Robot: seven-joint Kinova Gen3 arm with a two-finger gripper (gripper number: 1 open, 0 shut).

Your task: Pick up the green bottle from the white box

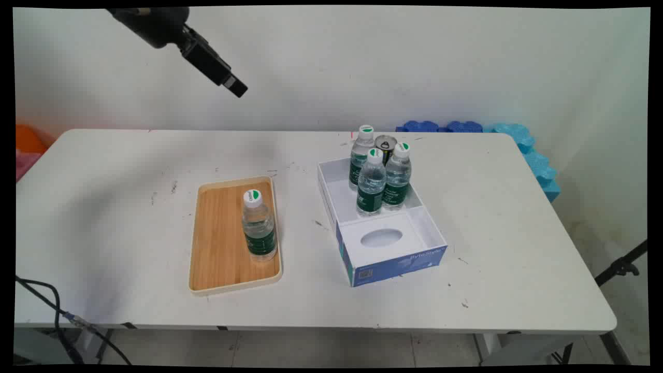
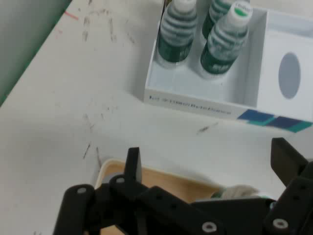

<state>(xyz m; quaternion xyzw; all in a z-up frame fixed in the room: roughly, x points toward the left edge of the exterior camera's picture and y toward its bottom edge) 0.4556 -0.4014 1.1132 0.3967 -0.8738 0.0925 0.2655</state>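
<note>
**Claw raised high above the bench, empty and spread**

Hanging near the top left of the main view, the claw (image 1: pixel 235 88) is seen well above the white bench (image 1: pixel 124 217), angled down and to the right. In the hand view its two fingers (image 2: pixel 133 164) are seen wide apart, one at the left and one at the right edge, with nothing held between them; the claw is released and touches nothing.

Below it, a wooden tray (image 1: pixel 220 243) with a pale rim is laid on the bench left of centre. A single water bottle (image 1: pixel 258 225) with a white cap and a dark green label is stood upright on the tray's right side, close to the rim. In the hand view part of this tray (image 2: pixel 161 178) is shown just beyond the linkage, and the bottle's cap is glimpsed behind the black links.

To the right of the tray, apart from it, an open white box (image 1: pixel 331 204) with a blue front panel is placed. Its near section is covered by a white insert with an oval hole (image 1: pixel 381 238). In its far section three upright bottles (image 1: pixel 371 182) of the same kind are grouped closely, and a can (image 1: pixel 385 142) with a pull-tab top is seen among them at the back. Whether the can stands inside the box cannot be told.

Blue foam pieces (image 1: pixel 533 155) are seen beyond the bench's far right corner, against the wall.
</note>
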